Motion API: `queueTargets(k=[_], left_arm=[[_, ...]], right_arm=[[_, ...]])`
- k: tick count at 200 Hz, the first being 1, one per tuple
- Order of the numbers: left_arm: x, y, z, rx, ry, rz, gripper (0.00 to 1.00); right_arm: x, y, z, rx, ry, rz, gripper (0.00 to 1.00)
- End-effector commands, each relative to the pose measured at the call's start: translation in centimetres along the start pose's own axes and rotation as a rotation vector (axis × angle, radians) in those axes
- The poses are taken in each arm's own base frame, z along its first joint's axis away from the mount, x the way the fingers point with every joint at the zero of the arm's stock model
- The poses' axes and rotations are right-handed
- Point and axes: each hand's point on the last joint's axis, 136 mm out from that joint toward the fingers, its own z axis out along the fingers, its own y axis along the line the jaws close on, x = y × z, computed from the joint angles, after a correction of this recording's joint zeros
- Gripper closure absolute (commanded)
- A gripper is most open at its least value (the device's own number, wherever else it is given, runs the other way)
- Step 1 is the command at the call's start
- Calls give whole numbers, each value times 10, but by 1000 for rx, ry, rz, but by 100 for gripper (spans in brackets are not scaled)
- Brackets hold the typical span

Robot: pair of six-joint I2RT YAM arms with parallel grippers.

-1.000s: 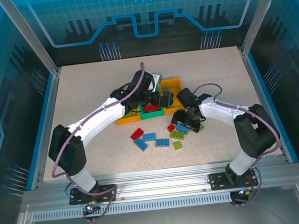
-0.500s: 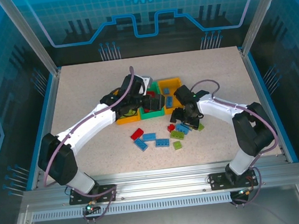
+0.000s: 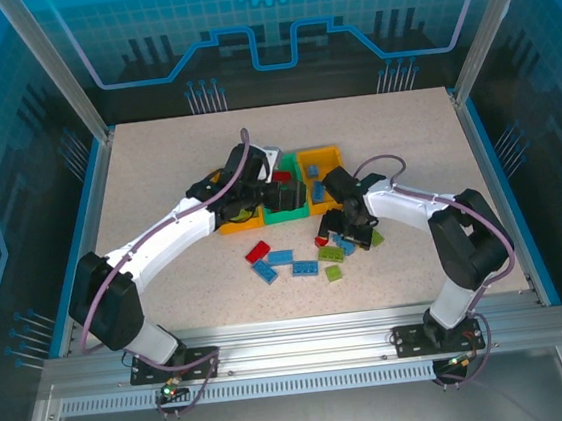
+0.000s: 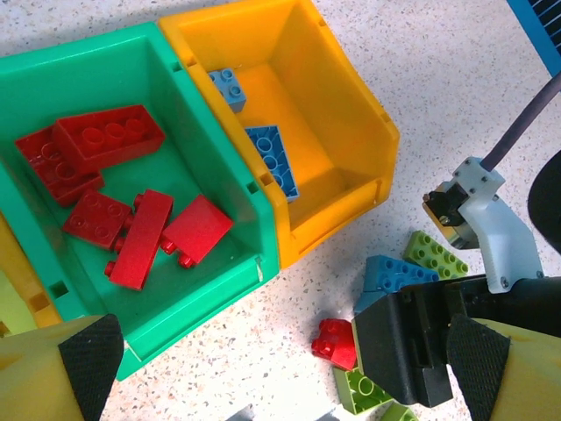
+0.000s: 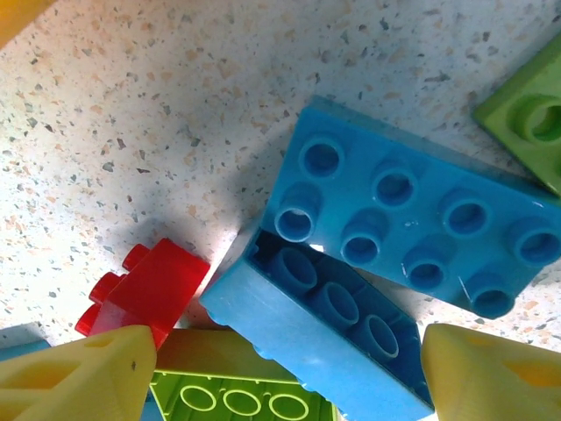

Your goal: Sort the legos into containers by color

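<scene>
Left jaws gape wide and empty above the joined green plastic bin holding red studded bricks and the yellow-orange plastic bin holding 2 blue studded bricks, while the right jaws stand open either side of a loose blue brick on the speckled worktop.

Your left arm reaches forward and to the right from its base. The elbow is bent low, the forearm is stretched long, and the wrist is tipped so the left gripper points downward. Its jaws stand wide apart, with the yellow fingers at the bottom corners of the wrist view. Your right arm folds inward to the left. The right gripper hangs low, just right of the left gripper and nearer to you. Its jaws are parted too, the fingertips spread.
</scene>
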Motion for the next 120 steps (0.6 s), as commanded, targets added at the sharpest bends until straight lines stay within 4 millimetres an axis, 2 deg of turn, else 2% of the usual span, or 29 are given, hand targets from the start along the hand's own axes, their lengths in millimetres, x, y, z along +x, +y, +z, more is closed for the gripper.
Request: queueTargets(k=[1, 29, 46, 73, 120], left_arm=[[-8, 2, -11, 6, -41, -2, 1], [-6, 5, -13, 0, -37, -3, 1], [-4, 6, -13, -1, -36, -4, 1], [-2, 7, -14, -1, -35, -10, 1], [0, 7, -13, 6, -31, -28, 1]], right_arm=[[9, -13, 10, 61, 23, 19, 19], [8, -15, 9, 67, 19, 21, 20], [8, -16, 8, 70, 12, 1, 23], [6, -24, 4, 119, -23, -86, 31], [11, -37, 6, 171, -24, -207, 33]])
